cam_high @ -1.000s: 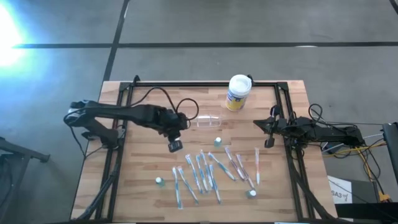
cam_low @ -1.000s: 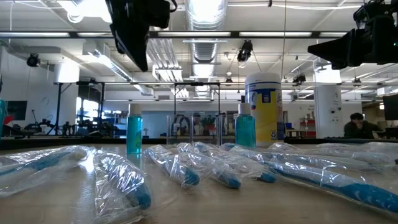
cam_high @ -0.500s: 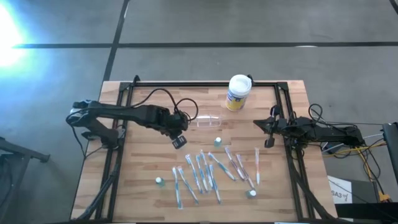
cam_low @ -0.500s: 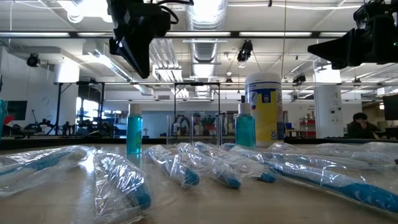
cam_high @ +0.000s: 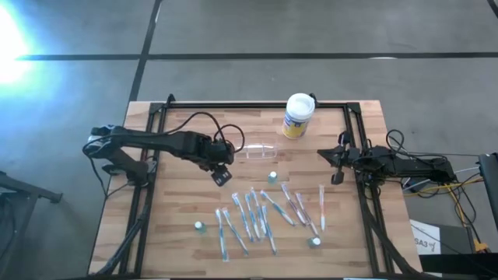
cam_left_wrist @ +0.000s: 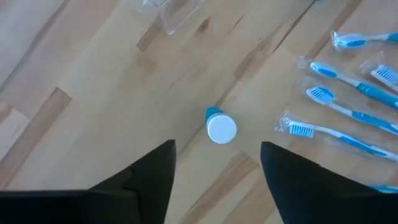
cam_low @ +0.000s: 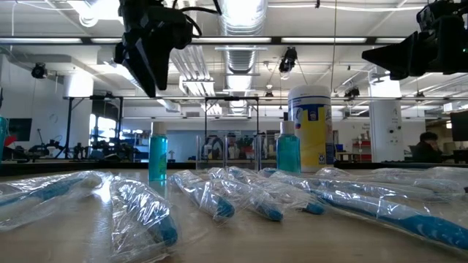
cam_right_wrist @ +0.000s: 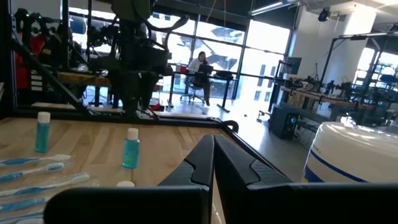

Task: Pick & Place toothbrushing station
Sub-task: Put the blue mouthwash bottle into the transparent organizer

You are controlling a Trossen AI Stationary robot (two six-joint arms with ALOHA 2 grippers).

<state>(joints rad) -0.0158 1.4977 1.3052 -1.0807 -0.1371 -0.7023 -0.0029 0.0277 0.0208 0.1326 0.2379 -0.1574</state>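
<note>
Compared with half a second back: left gripper (cam_high: 222, 176) drawn slightly back toward its own side of the table, seen lower and further left in the low view (cam_low: 150, 55); everything on the wooden table (cam_high: 179, 225) unmoved. Right arm unchanged.

Left arm reaching in from the left edge, elbow bent, wrist angled down over bare wood between the black metal frame (cam_high: 159, 117) and the scattered toothbrushes. Fingers spread apart, nothing between them; in the left wrist view, the two dark fingertips (cam_left_wrist: 155, 171) framing a small teal bottle with a white cap (cam_left_wrist: 220, 128), which stands upright on the wood well below them. Hanging clear above the table, touching nothing.

Small clear see-through plastic toothbrushing station (cam_high: 261, 151) resting on the table toward the far side, just past the left gripper and in front of the white cylindrical canister with a yellow-blue label (cam_high: 297, 116); one corner showing in the left wrist view (cam_left_wrist: 177, 14). Not held.

Plastic-wrapped blue toothbrushes (cam_high: 253, 218) lying loose across the near middle, with further small teal bottles (cam_low: 157, 155) standing among them.

Right gripper (cam_high: 338, 158) parked at the right edge, held level above the table, fingers pressed together on nothing.

Person seated at a desk in the room beyond (cam_right_wrist: 201, 64).
</note>
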